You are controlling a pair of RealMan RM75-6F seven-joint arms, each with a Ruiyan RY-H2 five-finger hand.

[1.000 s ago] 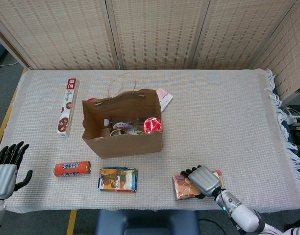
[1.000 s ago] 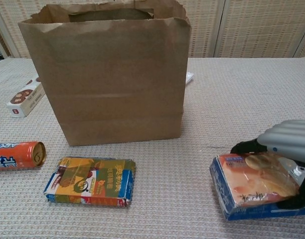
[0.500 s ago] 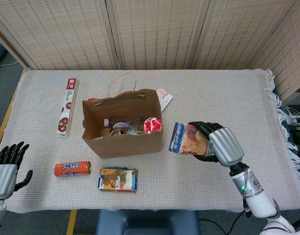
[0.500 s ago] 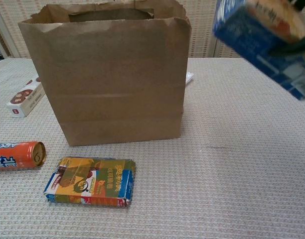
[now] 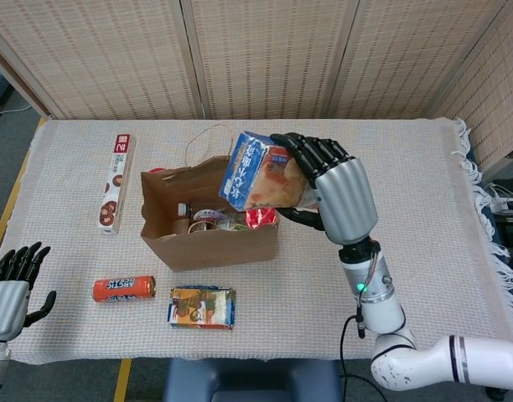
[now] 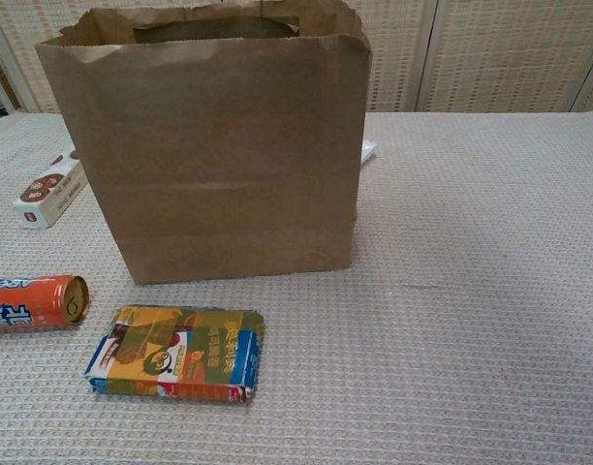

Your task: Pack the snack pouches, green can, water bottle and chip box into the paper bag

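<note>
right robot hand [image 5: 336, 197] grips snack pouch [image 5: 261, 172] | left robot hand [image 5: 12, 289] spread | woven tablecloth [image 5: 391, 176]

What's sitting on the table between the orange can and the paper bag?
Nothing. In the chest view, only bare woven cloth separates the orange can from the paper bag. The yellow-blue snack pouch lies nearer the camera, off that line.

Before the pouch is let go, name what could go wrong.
1. The right robot hand holds the blue snack pouch over the paper bag's right rim; released there, it may catch the edge and fall outside.
2. The bag already holds items, so the pouch may sit high.
</note>
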